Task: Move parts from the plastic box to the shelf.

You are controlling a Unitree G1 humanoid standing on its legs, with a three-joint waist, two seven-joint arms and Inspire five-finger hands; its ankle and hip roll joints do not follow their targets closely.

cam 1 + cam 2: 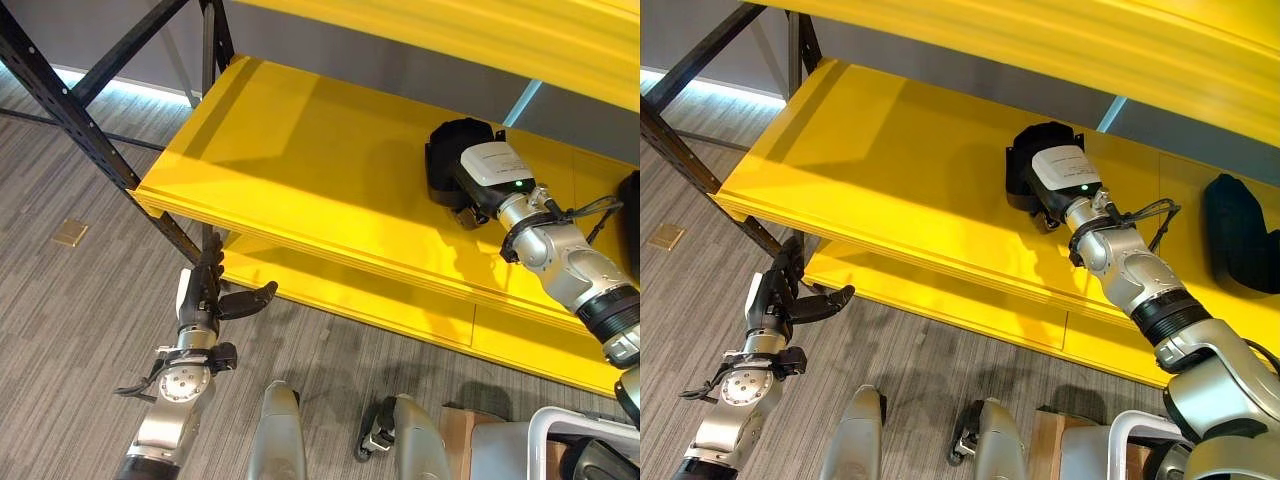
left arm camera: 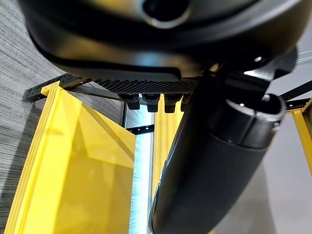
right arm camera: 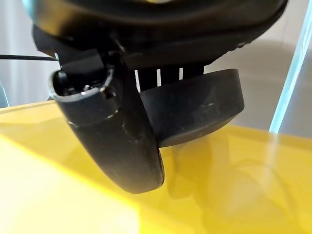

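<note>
Reaching up and forward over the yellow shelf [image 1: 300, 150], the right arm extends from the lower right so that the right hand [image 1: 1045, 185] sits on the middle board, toward its right half and well back from the near edge. Its fingers and thumb curl around a black part [image 3: 195, 112], a rounded dark piece whose lower edge rests on, or just above, the yellow surface; the wrist view cannot settle which. Seen from the head, the part [image 1: 455, 150] shows as a dark mass beyond the white-backed hand. A second black part [image 1: 1240, 235] lies on the same board farther right, well apart from the held one.

Hanging low at the left, the left arm points its left hand [image 1: 205, 295] forward just in front of the shelf's near left corner, beside the black upright frame [image 1: 60, 100]. Its fingers are straight and close together, the thumb stands out to the right, and it holds nothing. The left wrist view looks past the fingertips [image 2: 151, 100] to the shelf's yellow boards and frame.

Grey striped carpet [image 1: 60, 320] covers the floor, with a small brass floor plate [image 1: 69, 233] set into it at the left.
</note>
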